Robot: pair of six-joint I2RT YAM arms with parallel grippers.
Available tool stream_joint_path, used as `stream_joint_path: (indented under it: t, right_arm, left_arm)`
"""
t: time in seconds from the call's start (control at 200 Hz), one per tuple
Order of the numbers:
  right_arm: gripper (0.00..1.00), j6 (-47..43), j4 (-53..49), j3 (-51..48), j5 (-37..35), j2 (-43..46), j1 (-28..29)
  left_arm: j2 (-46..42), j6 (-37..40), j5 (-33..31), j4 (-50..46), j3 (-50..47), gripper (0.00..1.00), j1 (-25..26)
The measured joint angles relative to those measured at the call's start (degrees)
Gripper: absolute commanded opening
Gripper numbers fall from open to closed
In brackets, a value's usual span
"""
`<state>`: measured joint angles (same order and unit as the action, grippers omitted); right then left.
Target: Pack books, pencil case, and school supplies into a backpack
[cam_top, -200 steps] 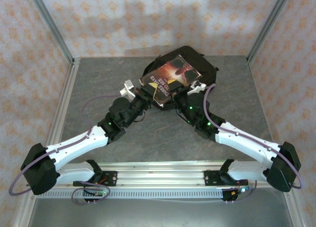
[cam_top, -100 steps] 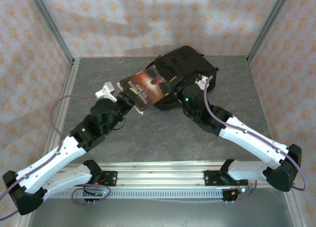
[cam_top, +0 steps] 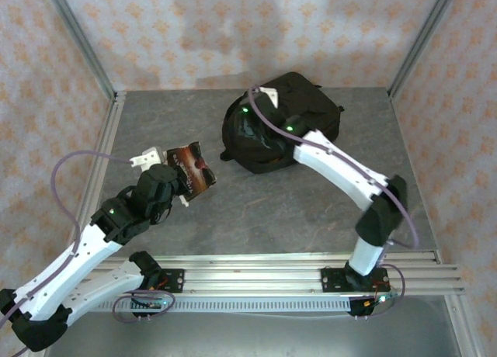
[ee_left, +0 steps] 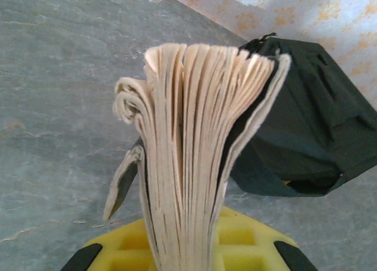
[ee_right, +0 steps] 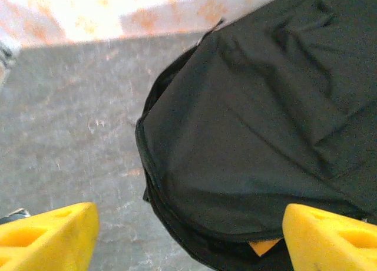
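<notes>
Top view: the left gripper [cam_top: 185,178] is clamped on a glossy dark brown paperback [cam_top: 194,166], left of the slumped black fabric backpack [cam_top: 311,112].
Left wrist view: the paperback's cream pages fan out before the backpack.
Right wrist view: the right gripper [ee_right: 188,238] is spread wide and empty over the backpack's matte cloth.

Left arm [cam_top: 78,252] bent, jaws clamped, right arm [cam_top: 342,167] extended, jaws spread wide

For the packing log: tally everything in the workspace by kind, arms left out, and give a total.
Books: 1, the dark-covered book clamped in the left gripper.
Backpacks: 1, the black backpack.
Orange item peeking from the backpack's opening: 1, kind unclear.
Total: 3.
</notes>
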<state>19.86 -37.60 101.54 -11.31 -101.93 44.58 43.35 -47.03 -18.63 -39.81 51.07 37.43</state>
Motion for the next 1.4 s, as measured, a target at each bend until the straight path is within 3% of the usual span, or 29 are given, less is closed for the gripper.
stream_joint_path:
  t: [0.2,0.315,0.395,0.515,0.676,0.756,0.881,0.961,1.171,1.401]
  right_arm:
    - [0.91,-2.8,-7.1,18.9,2.6,-19.1,-0.2]
    - [0.91,-3.2,-12.0,24.5,3.2,-25.5,-0.4]
    - [0.87,-3.2,-15.0,40.3,2.8,-35.3,-0.9]
    - [0.78,-2.8,-15.8,46.1,2.7,-41.3,-2.4]
    - [0.66,-3.1,-16.2,46.4,3.0,-44.0,-4.5]
    - [0.50,-3.2,-16.2,46.6,2.7,-44.5,-5.0]
    - [0.13,-4.6,-16.7,46.6,1.4,-44.6,-5.0]
    - [0.00,-4.8,-16.6,46.6,0.4,-44.6,-4.9]
    - [0.00,-8.2,-17.1,46.1,-1.5,-42.7,-4.9]
    - [0.00,-11.2,-20.1,46.1,1.0,-35.1,-5.7]
  left_arm:
    - [-2.0,3.9,-0.3,-1.5,-0.9,0.00,-0.1]
    - [-2.9,5.2,-0.3,-1.9,-1.7,0.00,-0.1]
    - [-3.4,5.9,-0.3,-2.1,-2.1,0.00,-0.1]
    - [-3.7,6.6,-0.3,-2.0,-2.2,0.00,-0.4]
    - [-4.0,6.6,-0.3,-1.9,-3.3,0.00,-1.1]
    - [-4.0,6.6,-0.2,-1.9,-3.6,0.00,-1.7]
    - [-3.9,6.6,0.0,-1.8,-3.7,0.00,-2.4]
    - [-3.8,6.6,0.2,-1.5,-3.7,0.00,-2.5]
    - [-2.6,6.8,1.2,-1.0,-3.7,0.00,-2.7]
    - [-0.6,7.8,8.2,2.2,-3.3,0.00,-2.7]
